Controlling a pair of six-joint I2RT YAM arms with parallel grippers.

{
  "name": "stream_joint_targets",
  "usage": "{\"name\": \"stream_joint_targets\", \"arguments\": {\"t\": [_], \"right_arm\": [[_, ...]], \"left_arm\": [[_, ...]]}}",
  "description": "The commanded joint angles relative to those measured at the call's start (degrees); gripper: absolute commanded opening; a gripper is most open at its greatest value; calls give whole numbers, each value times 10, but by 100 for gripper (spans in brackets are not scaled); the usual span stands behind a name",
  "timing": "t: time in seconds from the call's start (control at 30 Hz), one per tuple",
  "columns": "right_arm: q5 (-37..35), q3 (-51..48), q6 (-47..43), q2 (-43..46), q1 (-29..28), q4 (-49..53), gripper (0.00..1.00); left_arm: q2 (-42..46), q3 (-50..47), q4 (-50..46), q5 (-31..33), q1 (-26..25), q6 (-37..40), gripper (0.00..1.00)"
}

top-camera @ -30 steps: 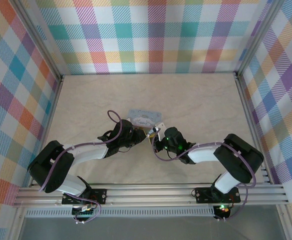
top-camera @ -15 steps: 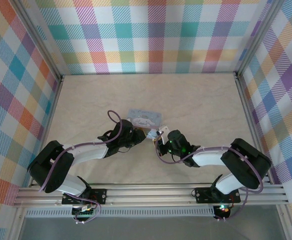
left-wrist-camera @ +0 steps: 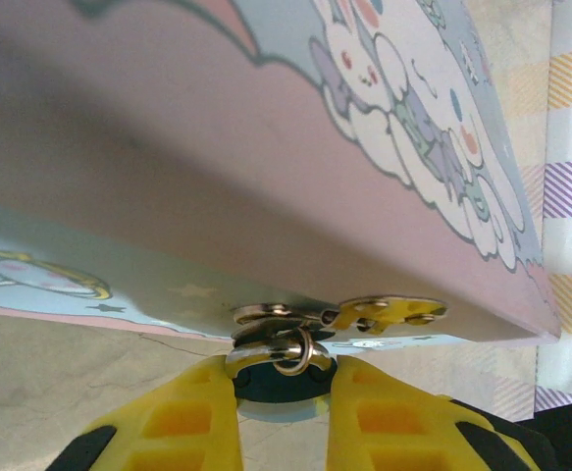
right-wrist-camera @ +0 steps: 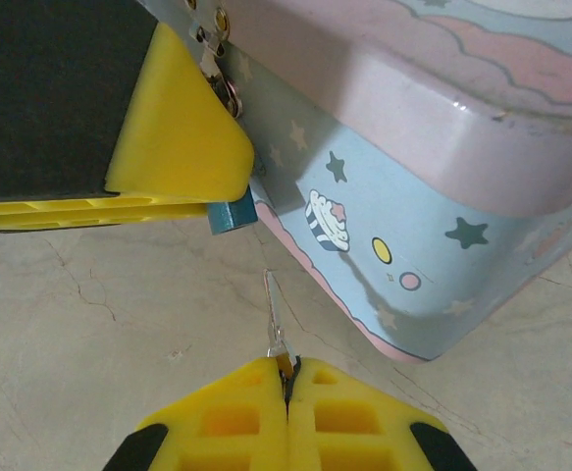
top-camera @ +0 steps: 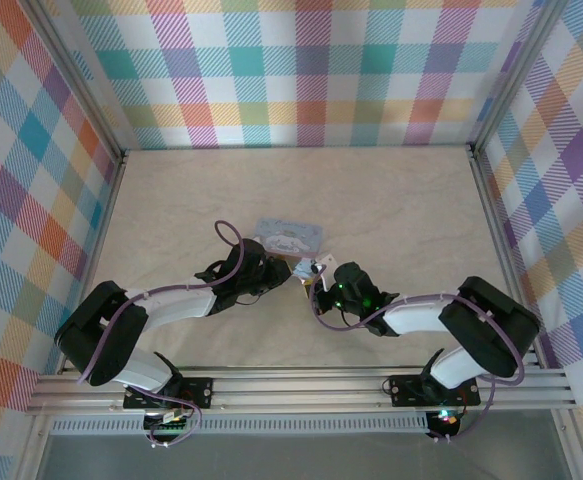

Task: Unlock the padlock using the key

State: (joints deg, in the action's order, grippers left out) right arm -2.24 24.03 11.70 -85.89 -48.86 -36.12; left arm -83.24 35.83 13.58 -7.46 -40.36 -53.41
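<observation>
Yellow pads (left-wrist-camera: 178, 422) on my left gripper (left-wrist-camera: 281, 392) stand at a narrow gap and pinch the padlock (left-wrist-camera: 266, 381) by its dark body, one pad on each side. Its thin silvery shackle (left-wrist-camera: 287, 350) rises from between them to the hasp (left-wrist-camera: 384, 312) on the front edge of the pale blue cartoon-dog tin (left-wrist-camera: 266, 147), so the lock sits right at the tin's front wall. In my right wrist view, a teal corner of the padlock pokes out beneath my left finger, against the tin's starry side.

My right gripper (right-wrist-camera: 287, 378) is closed all the way, its two yellow fingertips meeting. Nipped between them is the key (right-wrist-camera: 276, 314), a slim silvery blade pointing up toward the lock. Its tip stands near the teal body, just below and to the right of it, with bare marbled table (right-wrist-camera: 70, 294) showing between them; they do not touch. From above, my two grippers face each other closely at the tin's near side.
</observation>
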Motion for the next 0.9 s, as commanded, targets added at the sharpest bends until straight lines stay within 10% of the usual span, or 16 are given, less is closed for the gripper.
{"name": "stream_joint_targets", "arguments": {"t": [0.0, 0.87], "right_arm": [[14, 4, 12, -14, -6, -34, 0], [16, 27, 5, -43, -11, -45, 0]], "left_arm": [[12, 20, 7, 1, -3, -6, 19], [10, 20, 12, -4, -3, -7, 19]]}}
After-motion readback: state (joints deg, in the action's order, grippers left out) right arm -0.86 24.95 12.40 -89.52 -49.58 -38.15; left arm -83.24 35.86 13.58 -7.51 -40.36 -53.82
